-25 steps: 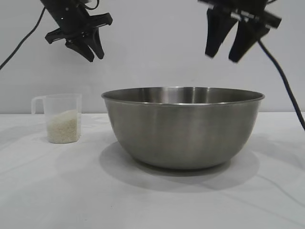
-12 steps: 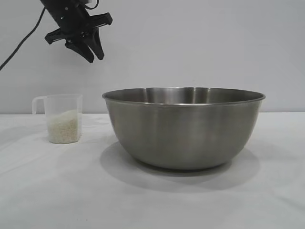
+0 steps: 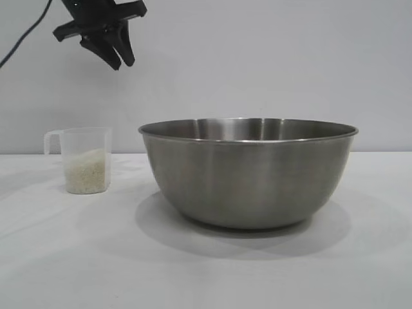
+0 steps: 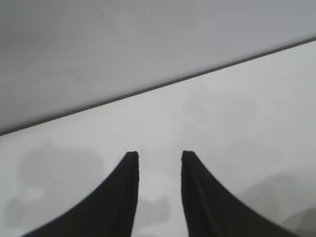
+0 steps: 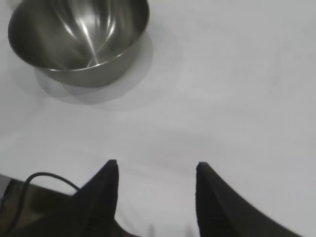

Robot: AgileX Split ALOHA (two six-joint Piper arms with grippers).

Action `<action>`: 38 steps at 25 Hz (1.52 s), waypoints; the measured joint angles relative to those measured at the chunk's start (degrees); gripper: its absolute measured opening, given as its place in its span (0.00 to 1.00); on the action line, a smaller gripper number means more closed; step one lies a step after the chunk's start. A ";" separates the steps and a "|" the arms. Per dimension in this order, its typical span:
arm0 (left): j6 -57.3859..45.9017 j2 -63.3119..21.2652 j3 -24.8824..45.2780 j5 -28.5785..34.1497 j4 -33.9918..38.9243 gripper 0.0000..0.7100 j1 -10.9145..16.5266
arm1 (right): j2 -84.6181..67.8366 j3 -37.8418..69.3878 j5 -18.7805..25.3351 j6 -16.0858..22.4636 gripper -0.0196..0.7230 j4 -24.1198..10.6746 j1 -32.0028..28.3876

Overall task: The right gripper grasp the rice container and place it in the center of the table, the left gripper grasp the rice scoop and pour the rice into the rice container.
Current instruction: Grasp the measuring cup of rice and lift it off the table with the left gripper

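Rice container (image 3: pixel 248 174) on white table (image 3: pixel 206 270)

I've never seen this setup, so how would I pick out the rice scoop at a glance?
Find the big steel bowl mid-table. The rice scoop stands apart at its left, upright. Unlike the bowl it is small, see-through plastic, with a side handle and white rice inside.

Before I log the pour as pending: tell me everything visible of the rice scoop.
The rice scoop is a small translucent plastic measuring cup with slightly tapered sides and a side handle facing away from the steel bowl. It stands upright on the white table, left of the bowl and apart from it, roughly half full of rice. Nothing grips it.
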 joint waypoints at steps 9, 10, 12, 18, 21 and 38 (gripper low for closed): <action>5.98 -20.08 47.89 -47.12 -2.29 0.24 -7.50 | -0.56 1.79 -4.04 -2.14 0.49 -1.88 0.00; 5.98 -20.08 50.80 -49.95 -2.51 0.24 -8.25 | -0.56 1.79 -4.17 -2.23 0.49 -1.88 0.00; 5.85 -19.57 55.12 -54.83 -2.66 0.24 -9.23 | -0.56 1.79 -4.29 -2.23 0.49 -1.88 0.00; 1.23 -14.73 60.37 -69.35 -2.66 0.24 -9.72 | -0.56 1.79 -4.29 -2.23 0.49 -1.88 0.00; -2.02 -10.60 61.18 -75.25 -2.66 0.24 -9.78 | -0.56 1.79 -4.32 -2.23 0.49 -1.88 0.00; -9.61 9.70 58.53 -91.93 4.29 0.24 -9.78 | -0.56 1.79 -4.32 -2.23 0.43 -1.88 0.00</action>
